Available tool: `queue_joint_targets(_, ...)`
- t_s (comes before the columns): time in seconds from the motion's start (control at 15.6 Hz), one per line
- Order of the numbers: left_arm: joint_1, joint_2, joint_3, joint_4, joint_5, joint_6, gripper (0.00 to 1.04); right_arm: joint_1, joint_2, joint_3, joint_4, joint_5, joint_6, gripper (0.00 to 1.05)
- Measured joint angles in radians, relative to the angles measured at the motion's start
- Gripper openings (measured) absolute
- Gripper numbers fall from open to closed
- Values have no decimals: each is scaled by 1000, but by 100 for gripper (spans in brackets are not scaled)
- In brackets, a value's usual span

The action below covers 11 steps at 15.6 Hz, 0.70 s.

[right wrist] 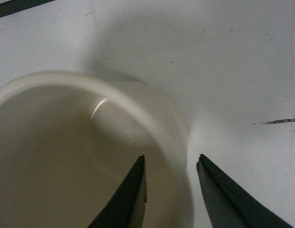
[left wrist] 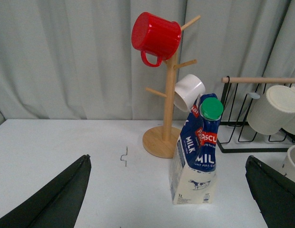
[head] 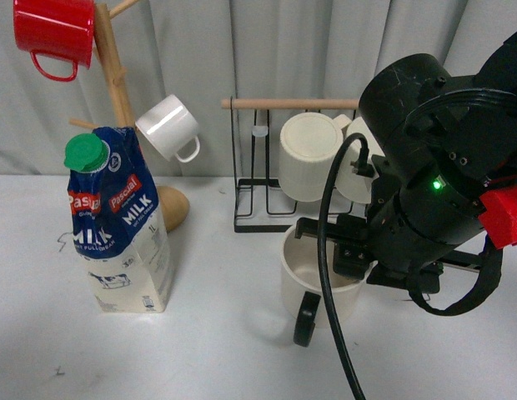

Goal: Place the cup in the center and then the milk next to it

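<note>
The cup [head: 308, 279], a wide cream mug with a black loop handle, sits on the white table right of centre. My right gripper [head: 358, 254] is partly open over the cup's rim. In the right wrist view one finger is inside the cup [right wrist: 81, 156] and the other outside its wall, with the gripper [right wrist: 171, 164] straddling the rim. The milk [head: 117, 225], a blue-and-white carton with a green cap, stands upright at the left. It also shows in the left wrist view [left wrist: 197, 152]. My left gripper [left wrist: 169, 190] is open and empty, well short of the carton.
A wooden mug tree [head: 117, 83] holds a red mug [head: 54, 33] and a small white mug [head: 168, 125] behind the milk. A black wire rack [head: 258, 192] with ribbed cream mugs [head: 308, 154] stands behind the cup. The right arm's black cable [head: 329, 275] hangs in front.
</note>
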Motion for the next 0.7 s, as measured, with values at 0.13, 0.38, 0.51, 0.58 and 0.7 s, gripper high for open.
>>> queue_joint_targets(0.13,0,0,0,0,0,0,98,5,-18,-19,36,-4,-1,52)
queue_joint_targets(0.38,0,0,0,0,0,0,98,5,-342,-258,319,-37,-55,99)
queue_joint_targets(0.51,0,0,0,2,0,0,98,13,-347,-318,593,56,-122,92)
queue_joint_targets(0.58,0,0,0,2,3,0,98,8,-330,-444,858,198,-233,81)
queue_joint_targets(0.7,2,0,0,0,-3,0,98,-62,-354,-730,1273,282,-420,57)
